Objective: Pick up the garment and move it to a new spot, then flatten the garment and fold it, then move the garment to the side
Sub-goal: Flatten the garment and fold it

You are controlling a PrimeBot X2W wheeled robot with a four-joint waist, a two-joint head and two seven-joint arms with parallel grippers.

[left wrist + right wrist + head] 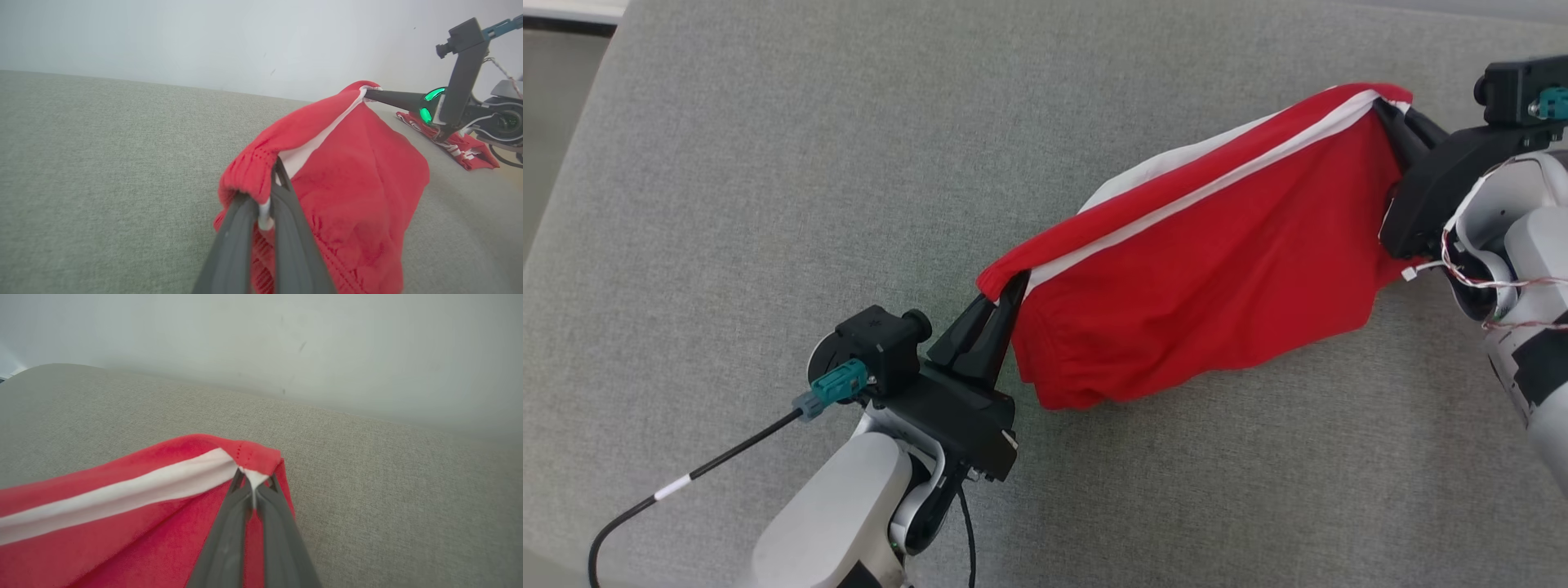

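Here, limp red knit garment (1201, 269)

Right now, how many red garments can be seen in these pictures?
2. The held garment hangs stretched between the left gripper and the right gripper. The other garment lies on the grey surface beyond the right gripper. More may be hidden.

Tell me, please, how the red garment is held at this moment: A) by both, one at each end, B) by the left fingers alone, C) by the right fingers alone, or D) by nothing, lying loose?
A: the left fingers and the right fingers are each shut on one end of the red garment's banded edge, which stretches between them.
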